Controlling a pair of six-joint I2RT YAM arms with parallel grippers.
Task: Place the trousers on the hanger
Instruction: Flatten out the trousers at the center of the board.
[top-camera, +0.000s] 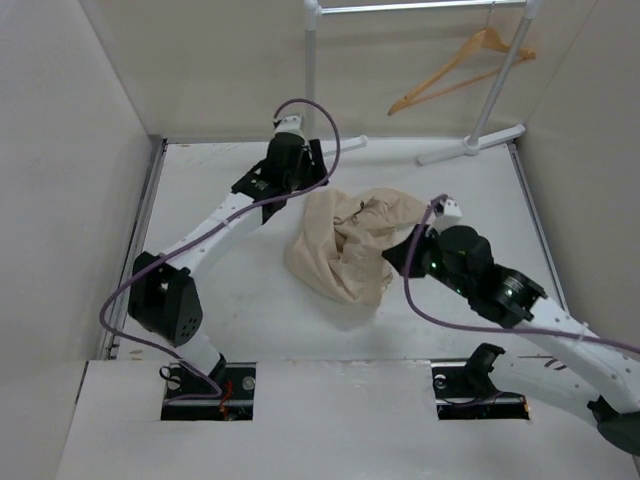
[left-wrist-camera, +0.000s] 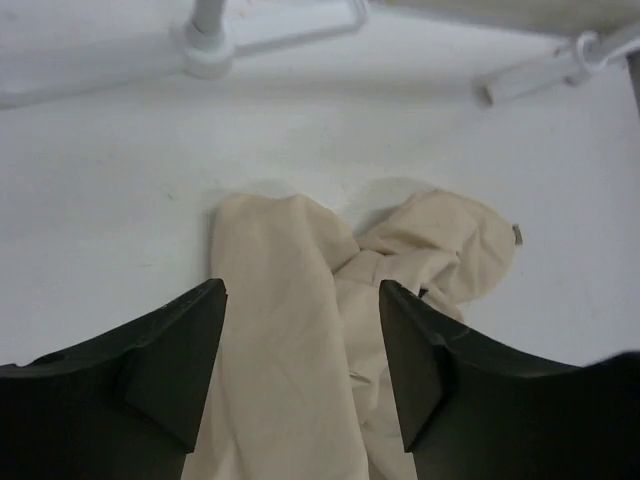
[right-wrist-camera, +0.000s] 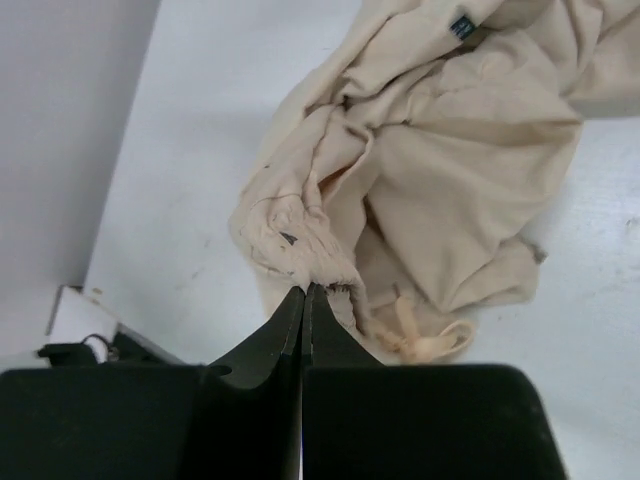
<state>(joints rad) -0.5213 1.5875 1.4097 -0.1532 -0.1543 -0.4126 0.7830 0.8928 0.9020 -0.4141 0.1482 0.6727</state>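
Plainly the step in hand was getting the trousers (top-camera: 350, 245) out of their heap, since they lay crumpled near the middle of the table (top-camera: 220, 290), well apart from the hanger (top-camera: 465, 68) hooked on the rail of the white rack (top-camera: 310, 60) at the far right corner. The right gripper (right-wrist-camera: 305, 292) had its fingers pressed together, and a peak of gathered waist cloth ran up into their tips, so it looked to be pinching the waistband edge. A drawstring (right-wrist-camera: 430, 340) lay just beside that pinch and a small blue label (right-wrist-camera: 461, 25) showed farther up the cloth. The left gripper (left-wrist-camera: 300, 300) hung with its jaws spread wide and empty above the far end of the heap, a flat fold of cloth showing between them. To do this well, I judged the left gripper should come down on a single layer of the waist edge rather than a bundled fold — a thick bite would keep the legs tangled. Both grips should then lift apart so the waist drew straight and the legs hung free. The thin pinch on the right could slip under the cloth's weight. Counted: one pair of trousers, one hanger, one rack, two grippers, one drawstring, one label.
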